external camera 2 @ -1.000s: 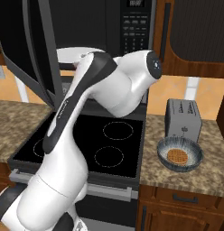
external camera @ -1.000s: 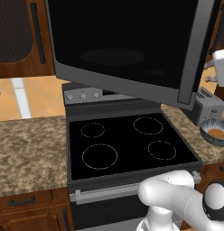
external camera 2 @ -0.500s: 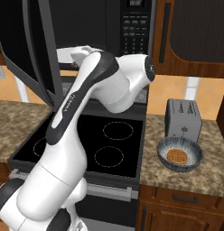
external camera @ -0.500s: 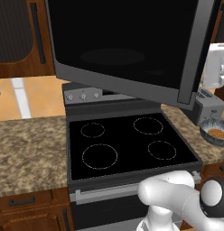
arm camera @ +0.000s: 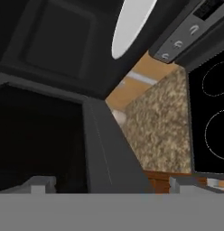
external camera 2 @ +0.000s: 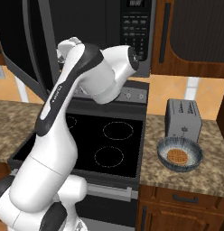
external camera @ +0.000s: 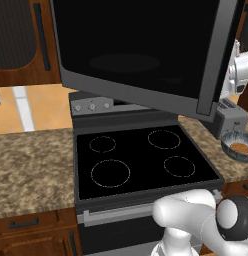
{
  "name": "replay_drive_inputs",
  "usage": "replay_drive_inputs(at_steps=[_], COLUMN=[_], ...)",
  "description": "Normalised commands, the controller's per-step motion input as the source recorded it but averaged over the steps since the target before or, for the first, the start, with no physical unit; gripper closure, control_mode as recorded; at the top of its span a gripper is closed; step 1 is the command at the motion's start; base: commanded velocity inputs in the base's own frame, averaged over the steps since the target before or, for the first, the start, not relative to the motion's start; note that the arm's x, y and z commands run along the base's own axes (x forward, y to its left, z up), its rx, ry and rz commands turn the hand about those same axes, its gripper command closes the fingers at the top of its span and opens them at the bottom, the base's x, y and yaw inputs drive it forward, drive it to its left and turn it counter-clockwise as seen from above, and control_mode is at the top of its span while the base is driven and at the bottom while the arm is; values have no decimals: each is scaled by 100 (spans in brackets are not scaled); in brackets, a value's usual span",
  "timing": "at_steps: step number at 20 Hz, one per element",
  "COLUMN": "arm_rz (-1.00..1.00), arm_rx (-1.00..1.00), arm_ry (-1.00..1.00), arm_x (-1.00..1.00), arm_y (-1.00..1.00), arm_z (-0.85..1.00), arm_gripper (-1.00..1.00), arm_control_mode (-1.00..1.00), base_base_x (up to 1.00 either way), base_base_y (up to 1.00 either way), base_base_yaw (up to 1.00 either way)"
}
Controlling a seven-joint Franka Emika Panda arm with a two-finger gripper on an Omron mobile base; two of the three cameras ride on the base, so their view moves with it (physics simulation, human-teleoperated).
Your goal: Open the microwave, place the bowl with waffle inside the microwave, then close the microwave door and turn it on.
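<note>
The gripper (arm camera: 107,185) is hanging with its jaws spread wide, gripping nothing, beside the microwave door (external camera: 141,55), which is standing swung open over the stove (external camera: 141,162). The bowl with waffle (external camera 2: 180,154) is sitting on the counter (external camera 2: 204,169) just before the toaster (external camera 2: 183,118).

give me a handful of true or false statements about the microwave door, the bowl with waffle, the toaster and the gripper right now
1. The microwave door is swung open over the stove. True.
2. The bowl with waffle is already inside the microwave. False: it sits on the counter, right of the stove.
3. The bowl sits just in front of the toaster. True.
4. The gripper is shut on the bowl. False: it is open and holds nothing.
5. The waffle is in one of the toaster's slots. False: it lies in the bowl.
</note>
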Motion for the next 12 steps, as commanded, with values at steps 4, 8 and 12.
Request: replay_drive_inputs(at_steps=[4, 8, 12], arm_rz=[24, 21, 21], arm_rx=[2, 0, 0], arm_ry=[0, -1, -5], arm_x=[-89, -70, -72], arm_y=[36, 86, 86], arm_z=[19, 7, 0], arm_gripper=[-100, -100, -100], arm_control_mode=[-100, -100, -100], base_base_x=[0, 0, 0], base_base_y=[0, 0, 0], base_base_yaw=[0, 0, 0])
